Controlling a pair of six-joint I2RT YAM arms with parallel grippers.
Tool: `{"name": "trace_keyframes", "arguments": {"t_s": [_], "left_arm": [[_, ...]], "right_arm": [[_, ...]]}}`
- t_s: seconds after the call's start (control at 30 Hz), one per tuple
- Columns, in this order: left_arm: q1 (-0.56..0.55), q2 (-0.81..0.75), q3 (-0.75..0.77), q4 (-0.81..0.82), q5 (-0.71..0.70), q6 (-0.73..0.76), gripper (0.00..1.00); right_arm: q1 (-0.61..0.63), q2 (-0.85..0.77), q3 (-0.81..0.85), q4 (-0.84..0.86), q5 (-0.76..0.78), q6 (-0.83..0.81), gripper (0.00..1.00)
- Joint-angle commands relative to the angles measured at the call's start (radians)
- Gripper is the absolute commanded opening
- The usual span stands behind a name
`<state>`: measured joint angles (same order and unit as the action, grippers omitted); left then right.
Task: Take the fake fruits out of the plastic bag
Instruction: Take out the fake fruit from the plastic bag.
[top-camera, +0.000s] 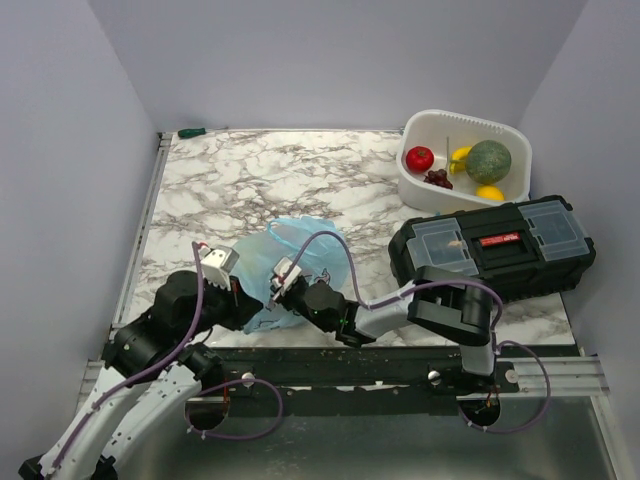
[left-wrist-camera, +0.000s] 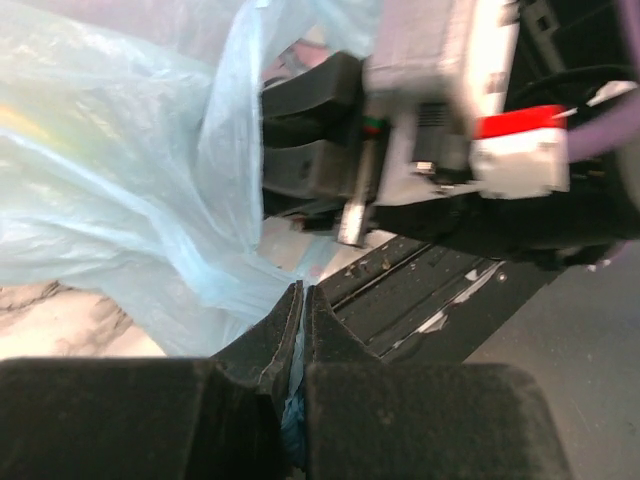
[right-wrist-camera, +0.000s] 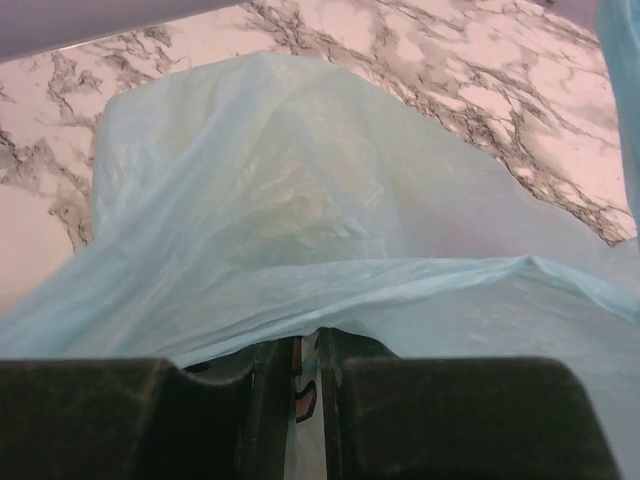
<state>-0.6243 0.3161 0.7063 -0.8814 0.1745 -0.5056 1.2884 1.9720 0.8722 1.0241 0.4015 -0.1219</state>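
The light-blue plastic bag (top-camera: 300, 250) lies crumpled on the marble table near the front, between my two grippers. My left gripper (top-camera: 248, 300) is shut on a fold of the bag's film (left-wrist-camera: 230, 200), its jaws (left-wrist-camera: 302, 300) pressed together on blue plastic. My right gripper (top-camera: 282, 292) is shut on the bag's printed edge (right-wrist-camera: 300, 230), its tips (right-wrist-camera: 305, 350) under the film. The fake fruits sit in the white tub (top-camera: 515, 140): red tomato (top-camera: 420, 158), grapes (top-camera: 438, 179), banana (top-camera: 460, 155), green melon (top-camera: 489, 160), citrus (top-camera: 490, 192). I see no clear fruit shape inside the bag.
A black toolbox (top-camera: 490, 245) lies right of the bag, in front of the tub. A green screwdriver (top-camera: 190, 132) lies at the far left corner. The right arm's body (left-wrist-camera: 430, 120) is close in front of my left gripper, by the table's metal front rail (top-camera: 400, 355).
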Motion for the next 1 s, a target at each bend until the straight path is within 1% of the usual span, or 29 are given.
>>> {"name": "trace_keyframes", "arguments": {"t_s": [0.0, 0.07, 0.17, 0.2, 0.27, 0.3, 0.37, 0.4, 0.47, 0.57, 0.67, 0.8, 0.93, 0.97], "left_arm": [[-0.006, 0.119, 0.002, -0.004, -0.049, -0.019, 0.0], [-0.006, 0.149, 0.009, -0.011, -0.062, -0.023, 0.0], [-0.006, 0.132, 0.012, -0.015, -0.084, -0.033, 0.0], [-0.006, 0.114, 0.012, -0.016, -0.092, -0.036, 0.0], [-0.005, 0.056, 0.009, -0.016, -0.111, -0.046, 0.0], [-0.006, 0.028, 0.006, -0.015, -0.12, -0.052, 0.0], [-0.006, -0.027, 0.001, -0.009, -0.133, -0.058, 0.0], [-0.005, -0.048, -0.002, -0.005, -0.132, -0.059, 0.0], [-0.006, -0.068, -0.004, -0.001, -0.126, -0.056, 0.0], [-0.005, -0.071, 0.0, 0.002, -0.1, -0.039, 0.0], [-0.006, -0.076, 0.001, 0.009, -0.058, -0.02, 0.0], [-0.006, -0.068, 0.009, 0.035, 0.041, 0.011, 0.0], [-0.005, -0.037, 0.032, 0.086, 0.122, 0.007, 0.0], [-0.006, -0.026, 0.034, 0.108, 0.143, -0.002, 0.0]], "right_arm": [[0.0, -0.059, -0.056, -0.097, 0.03, 0.074, 0.16], [0.0, -0.081, -0.064, -0.13, 0.013, 0.098, 0.16], [-0.001, -0.101, -0.065, -0.197, -0.05, 0.116, 0.15], [0.0, -0.111, -0.063, -0.23, -0.071, 0.12, 0.16], [-0.001, -0.125, -0.07, -0.273, -0.092, 0.165, 0.21], [-0.001, -0.134, -0.079, -0.283, -0.102, 0.184, 0.26], [-0.001, -0.16, -0.111, -0.273, -0.13, 0.226, 0.44], [-0.001, -0.168, -0.125, -0.257, -0.148, 0.245, 0.52], [0.0, -0.171, -0.132, -0.223, -0.177, 0.27, 0.58], [0.0, -0.142, -0.094, -0.204, -0.126, 0.31, 0.6], [0.0, -0.125, -0.069, -0.158, -0.096, 0.366, 0.64], [-0.001, -0.072, -0.036, -0.077, -0.061, 0.451, 0.7], [-0.002, -0.027, 0.019, -0.041, -0.036, 0.486, 0.72], [-0.003, -0.014, 0.027, -0.011, -0.028, 0.489, 0.75]]}}
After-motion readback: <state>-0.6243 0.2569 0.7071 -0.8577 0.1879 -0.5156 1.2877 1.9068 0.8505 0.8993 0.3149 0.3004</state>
